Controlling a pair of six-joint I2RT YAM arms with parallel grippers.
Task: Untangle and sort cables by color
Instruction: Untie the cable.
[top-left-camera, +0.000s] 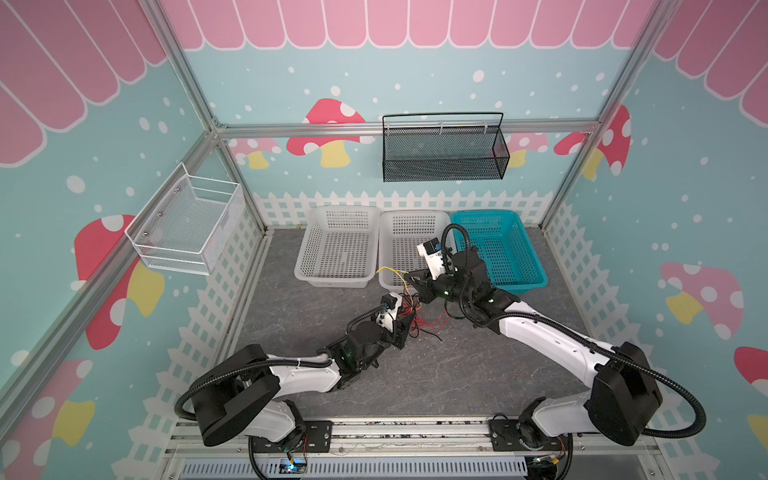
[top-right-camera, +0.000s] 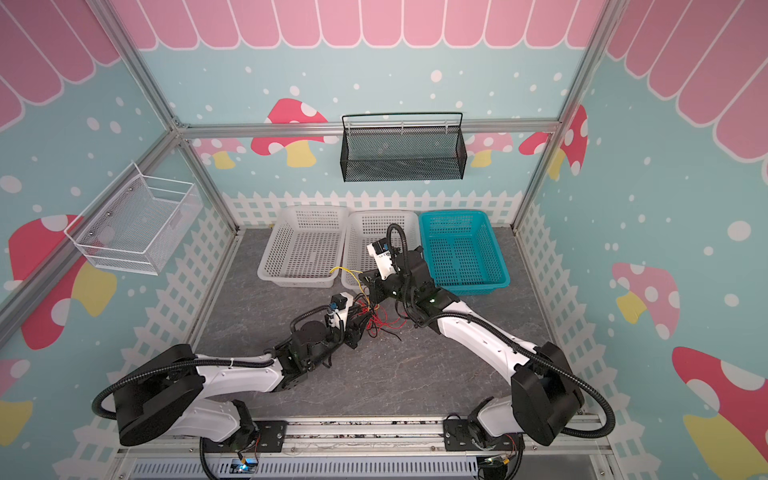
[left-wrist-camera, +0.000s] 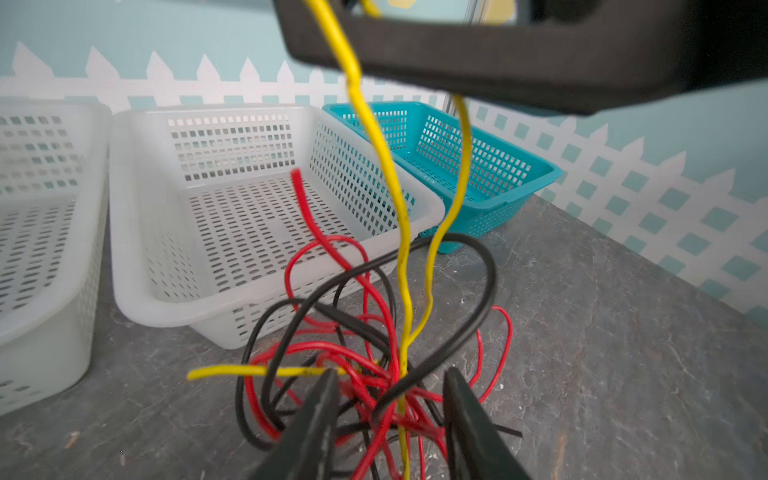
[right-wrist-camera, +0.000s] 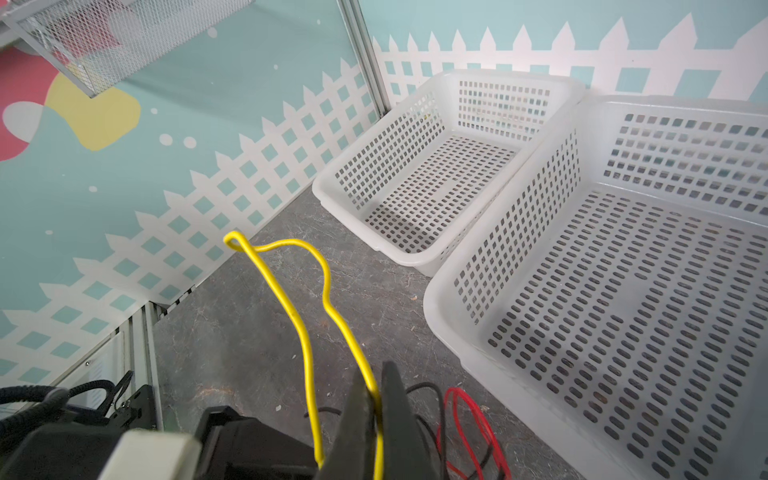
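Wire basket (top-left-camera: 183, 232) is mounted on the left wall. Left white basket (top-left-camera: 309, 266) is set at the back of the table (top-left-camera: 415, 374). Cables (left-wrist-camera: 365, 332), red, black and yellow, are bunched in one tangle on the table just in front of the middle white basket (top-left-camera: 411, 218); this is seen in both top views. Left gripper (left-wrist-camera: 390, 374) is placed at the tangle's left side. Its jaws are part-way apart, with red, black and yellow strands between them. Whether the bundle is clamped cannot be told. A red end is seen standing up out of the tangle. Yellow cable (right-wrist-camera: 306, 349) is led up out of the tangle in two strands to the right gripper (right-wrist-camera: 374, 374), which is held above the near rim of the middle white basket. Its jaws are closed tight on one strand. A bent loop is seen past the jaw tips, near the gap between the two white baskets. Mesh basket (top-left-camera: 444, 158) is hung on the back wall. Teal basket (top-left-camera: 523, 249) is set just beside the middle white basket, at the right end of the row.
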